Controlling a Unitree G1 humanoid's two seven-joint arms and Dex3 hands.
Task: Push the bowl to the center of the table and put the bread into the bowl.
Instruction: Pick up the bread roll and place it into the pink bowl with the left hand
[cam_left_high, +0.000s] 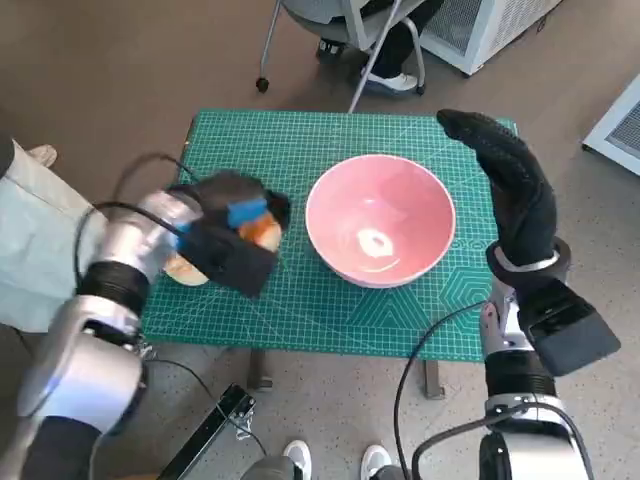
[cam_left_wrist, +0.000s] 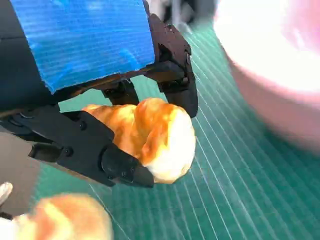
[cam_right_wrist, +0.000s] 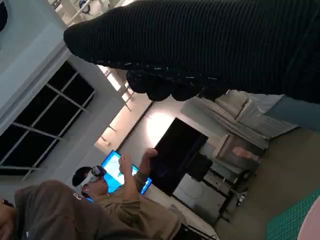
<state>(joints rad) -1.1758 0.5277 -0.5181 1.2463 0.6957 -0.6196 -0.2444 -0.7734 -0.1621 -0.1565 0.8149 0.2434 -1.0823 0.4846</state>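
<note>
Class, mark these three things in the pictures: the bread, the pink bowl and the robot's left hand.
bread (cam_left_wrist: 150, 132), left wrist view, on its golden crust.
pink bowl (cam_left_high: 325, 195), head view, on its left rim.
left hand (cam_left_high: 232, 235), head view, on its taped back.

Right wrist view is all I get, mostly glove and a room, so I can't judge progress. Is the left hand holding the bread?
Observer: Yes. The left hand grips a piece of bread between its fingers, lifted off the mat.
Operator: Is the bowl centred yet?
Observer: The head view shows the pink bowl near the mat's middle, with nothing in it.
Operator: Where is my right hand then?
Observer: The right hand is raised beside the bowl's right edge, fingers extended, holding nothing.
Operator: Any other bread?
Observer: Yes, a second piece lies on the mat by the left hand.
</note>
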